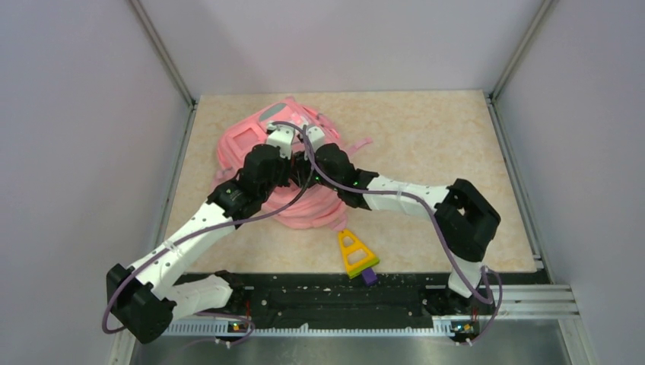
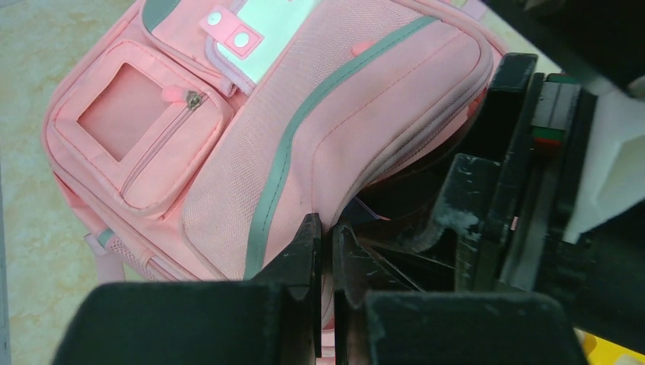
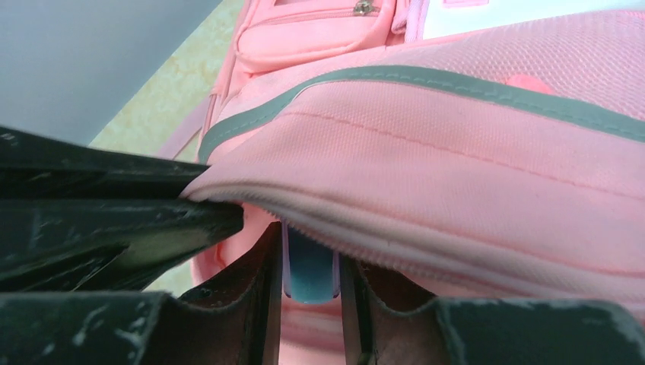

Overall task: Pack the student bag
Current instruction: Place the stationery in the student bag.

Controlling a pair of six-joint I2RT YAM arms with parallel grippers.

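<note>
Over student bag, left of table centre: pinches its flap with left gripper, grips flat blue item at the opening with right gripper. Leaves yellow set square, purple piece outside, seemingly yet to pack.

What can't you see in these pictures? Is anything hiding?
1. Inside of the student bag: in the top view both arms cover its opening; the left wrist view shows only a dark gap.
2. Blue thing in the right gripper: in the right wrist view the bag's flap hides its top, so I cannot tell what it is.
3. Purple thing: in the top view it lies mostly under the yellow triangle and is too small to name.
</note>
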